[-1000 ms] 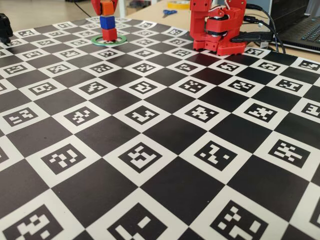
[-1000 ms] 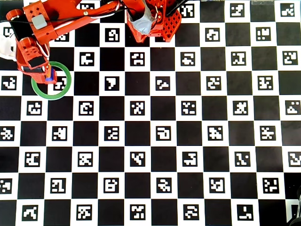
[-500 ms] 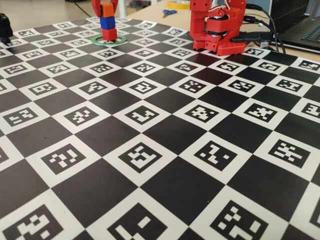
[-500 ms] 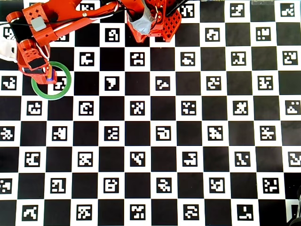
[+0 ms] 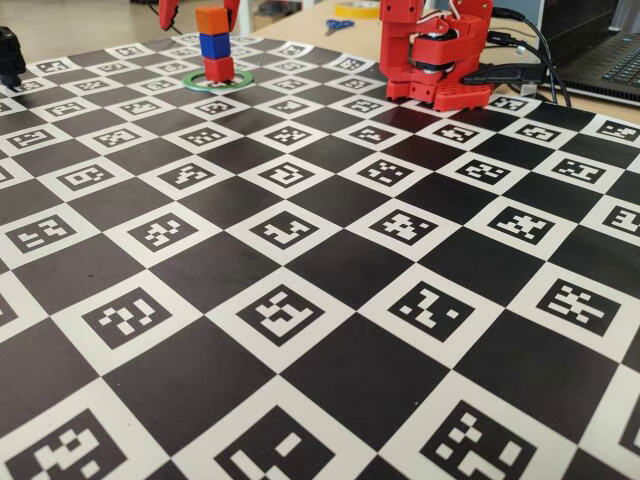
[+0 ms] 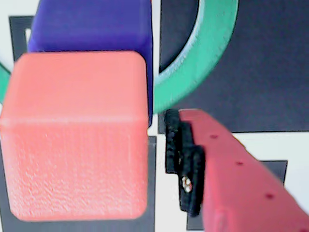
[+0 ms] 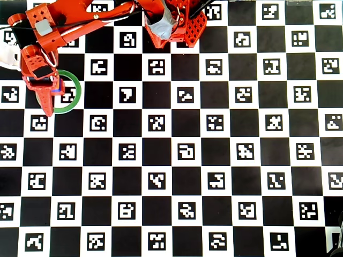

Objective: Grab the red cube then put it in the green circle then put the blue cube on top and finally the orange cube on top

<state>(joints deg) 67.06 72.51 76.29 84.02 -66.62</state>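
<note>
**Three-cube stack sitting in the ring, jaws spread around the top cube**

Going left to right in the fixed view: a red finger [image 5: 168, 12] of the gripper [image 5: 198, 10] is hanging at the top edge, left of the stack w/ a clear gap. Next, the stack itself: orange cube [image 5: 211, 20] on top, blue cube [image 5: 213, 45] under it, red cube [image 5: 219, 69] at the bottom, standing inside the green circle [image 5: 199, 86] on the checker mat [image 5: 330, 300]. The other finger is showing just right of the orange cube. So the jaws are standing wide and gripping nothing; the stack is standing on its own.

In the wrist view the orange cube [image 6: 77, 135] is filling the left side, blue cube [image 6: 91, 24] showing beyond it, ring [image 6: 193, 72] curving to the right, and a padded finger [image 6: 186, 162] sitting just beside the cube, apart from it.

Overhead, the arm is covering most of the stack; approx. half the ring [image 7: 72, 96] is peeking out.

Handling, as a guess: cubes are looking like light, stiff plastic w/ rounded edges and a matte, slightly grainy skin, so prob. not slippery, not fragile. Best hold would be two opposite flat faces, mid-height. The stack is looking easy to topple w/ any sideways nudge.
</note>
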